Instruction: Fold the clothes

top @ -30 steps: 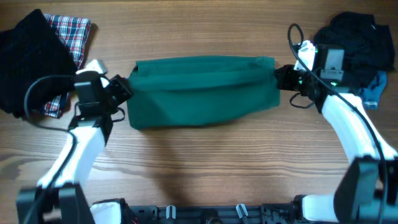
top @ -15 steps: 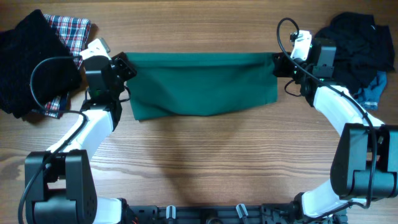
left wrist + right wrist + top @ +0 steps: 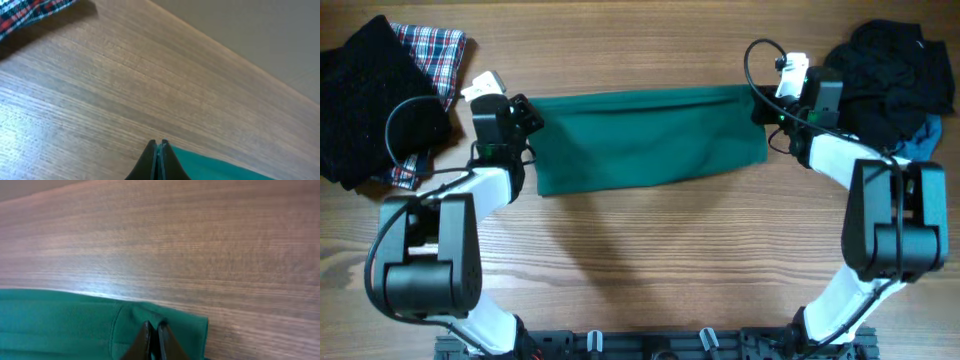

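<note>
I am reaching out with both arms to the green garment [image 3: 650,150], which is lying flat on the tabletop [image 3: 650,270] as a long strip across its far middle, long edges running from left to right. Its surface is showing a few soft creases, and its near edge is running slightly askew, closer to me on the left than on the right.

My left claw [image 3: 532,118] is sitting at the garment's far left corner. In the left wrist view its fingers are pressing tight together, and the green cloth is spreading out from right beside their tips, so I am taking it as clamped on that corner.

My right claw [image 3: 761,108] is sitting at the far right corner. In the right wrist view its fingers are standing almost together, only a dark sliver showing between them, and a puckered fold of the hem is running straight into the tips, so it is pinching the cloth there.

Off to my left a black knitted garment [image 3: 365,100] is lying partly over a plaid cloth [image 3: 435,50], apart from the green one. Off to my right a dark heap of clothing [image 3: 895,65] is lying just behind my right arm, with a bit of blue fabric [image 3: 922,140] peeking out at its near edge.
</note>
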